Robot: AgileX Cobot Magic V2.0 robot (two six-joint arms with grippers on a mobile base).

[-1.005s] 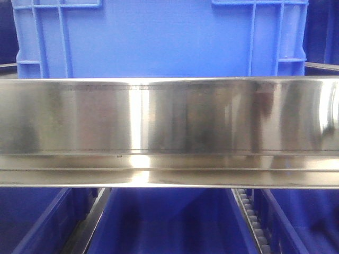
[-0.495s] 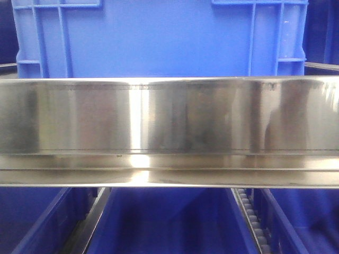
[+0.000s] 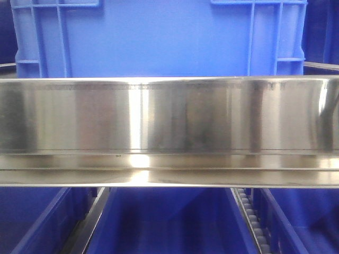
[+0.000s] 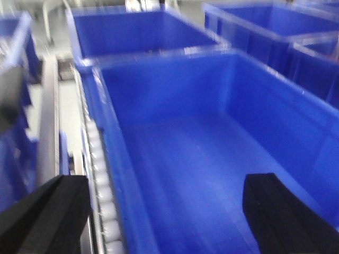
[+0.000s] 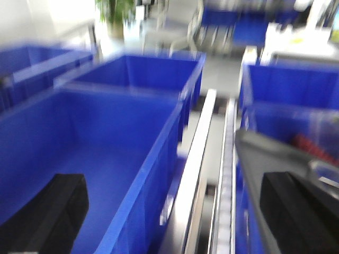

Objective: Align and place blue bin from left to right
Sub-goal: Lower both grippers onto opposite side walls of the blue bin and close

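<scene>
Looking ahead, we see the blue bin (image 3: 159, 37) at twelve o'clock, above the shiny rail (image 3: 169, 116). Our left gripper (image 4: 164, 185) and right gripper (image 5: 172, 182) are spread wide, holding nothing, so the move looks undone.

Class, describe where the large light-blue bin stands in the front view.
The blue bin fills the top centre of the front view, behind the shiny steel rail, above a darker open bin.

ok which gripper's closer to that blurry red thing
Right, probably. The red thing lies just past the right gripper's right finger; the left gripper hangs over an open blue bin with no red in its view.
</scene>
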